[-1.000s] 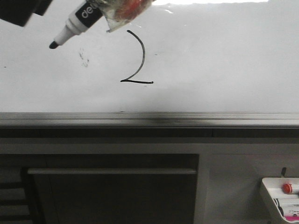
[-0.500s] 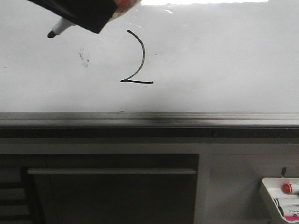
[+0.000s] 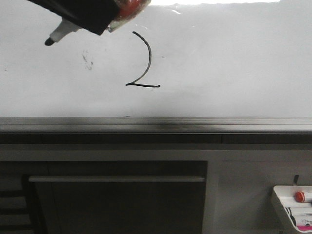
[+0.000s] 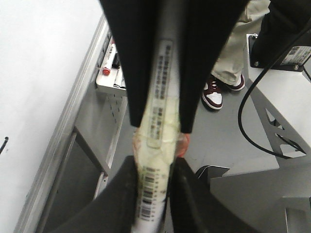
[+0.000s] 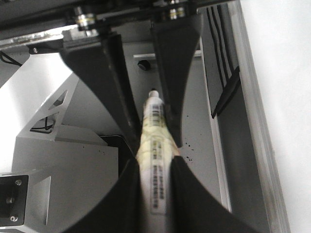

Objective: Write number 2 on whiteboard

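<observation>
1. Grey floor and a cabinet lie below the jaws.
2. Both the left gripper and right gripper are clamped on the marker, light, stiff and slick; its taped mid-barrel is the sensible grip.
3. Beyond the tip, the number 2 sits finished on the whiteboard.

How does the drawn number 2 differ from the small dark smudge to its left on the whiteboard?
The number 2 is a clean, thin black line: a curved arc ending in a short flat base. The smudge is faint and greyish, a shapeless cluster of specks. The number 2 is clearly larger than the smudge. The smudge lies nearer the marker tip. Both are marks on the whiteboard, above its grey lower rail.
</observation>
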Available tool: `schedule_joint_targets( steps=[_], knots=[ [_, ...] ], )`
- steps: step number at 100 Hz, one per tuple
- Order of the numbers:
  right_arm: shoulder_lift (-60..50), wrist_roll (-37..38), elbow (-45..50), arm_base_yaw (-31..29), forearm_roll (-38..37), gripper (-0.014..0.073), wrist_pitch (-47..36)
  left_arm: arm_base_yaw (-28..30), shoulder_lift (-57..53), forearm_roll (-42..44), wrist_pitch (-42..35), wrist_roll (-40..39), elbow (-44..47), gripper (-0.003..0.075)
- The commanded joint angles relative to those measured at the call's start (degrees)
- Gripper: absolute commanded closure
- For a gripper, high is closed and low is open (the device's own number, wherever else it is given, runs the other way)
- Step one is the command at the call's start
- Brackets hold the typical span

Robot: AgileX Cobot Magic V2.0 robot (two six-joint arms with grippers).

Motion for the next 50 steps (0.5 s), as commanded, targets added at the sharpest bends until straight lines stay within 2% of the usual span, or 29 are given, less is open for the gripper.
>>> schedule_joint_targets(
  steps=[1, 8, 20, 27, 38, 50],
  knots=[
    [-1.8, 0.7, -1.4, -0.1, 2.5, 0.0601, -2.6, -0.5, -1.1, -3.7, -1.7, -0.6, -2.0, 0.0671],
    [-1.8, 0.7, -1.4, -0.1, 2.5, 0.0533, -2.6, -0.5, -1.1, -3.7, -1.7, -0.6, -2.0, 0.0685],
    [-1.8, 0.7, -1.4, -0.2, 1.2, 0.0346, -2.6, -0.5, -1.1, -3.6, -1.7, -0.6, -2.0, 0.0709],
    [-2.3, 1.2, -1.4, -0.3, -0.7, 0.0275, -2.6, -0.5, -1.1, -2.3, -1.7, -0.6, -2.0, 0.0713],
    [-4.0, 4.7, -1.4, -2.7, -3.6, 0.0261, -2.1, 0.0, -1.1, 1.7, -3.2, -2.3, -2.0, 0.0713],
    [-7.8, 10.2, -1.4, -8.0, -6.2, 0.0261, -0.7, 2.6, -1.2, 7.5, -6.1, -8.1, -2.0, 0.0713]
  ],
)
